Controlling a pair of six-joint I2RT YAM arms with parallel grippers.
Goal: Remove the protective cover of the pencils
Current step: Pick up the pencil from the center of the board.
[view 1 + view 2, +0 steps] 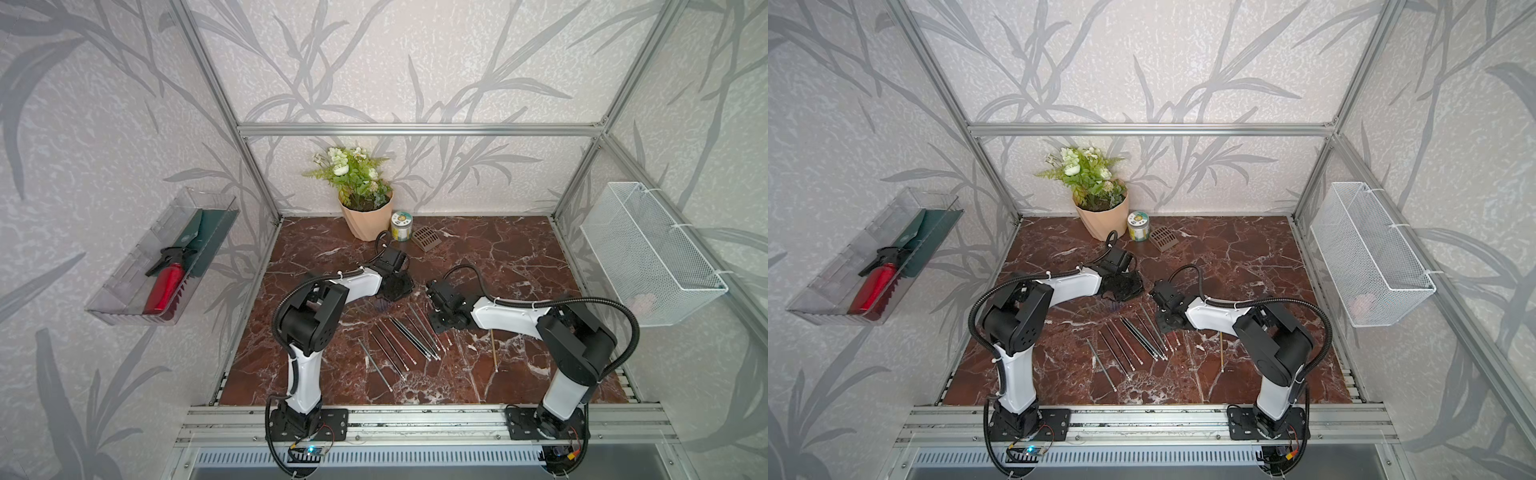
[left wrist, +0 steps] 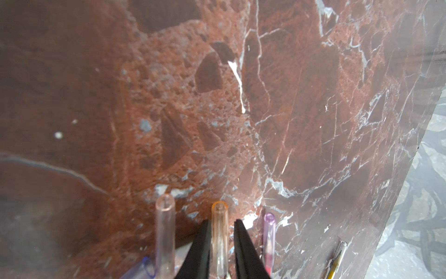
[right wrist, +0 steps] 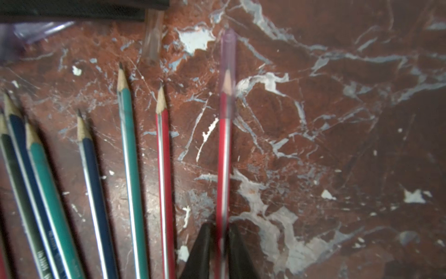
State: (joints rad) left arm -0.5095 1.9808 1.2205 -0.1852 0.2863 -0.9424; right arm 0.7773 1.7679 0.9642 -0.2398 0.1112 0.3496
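**Pencils**: about a dozen, lying flat in a loose fan on the marble counter, lower centre in both top views, between the two arms. One yellow pencil lies apart, right of the fan.

**Uncovered:** in the right wrist view at least six barrels (green, navy, red) show bare sharpened tips across the left half of the frame.

**Covered:** the red pencil, centre of that frame, wears a purple cap over its tip. Whether the yellow pencil's tip is covered cannot be told.

**Protective cover**, loose pieces: in the left wrist view a pinkish cap and a blue cap lie on the counter at lower left. An orange-tinted cap lies at bottom centre.

**Left fingers**: narrowly apart, one on each side of the orange-tinted cap. A slit shows on one side, so whether they pinch it cannot be told.

**Right fingers**: drawn close on the red pencil's barrel, well back from the purple cap, and apparently gripping it.

**Progress:** judged nearly complete. One cap certainly remains, possibly a second. The likely next step is to hold the red barrel fast while the purple cap is drawn off along its length.
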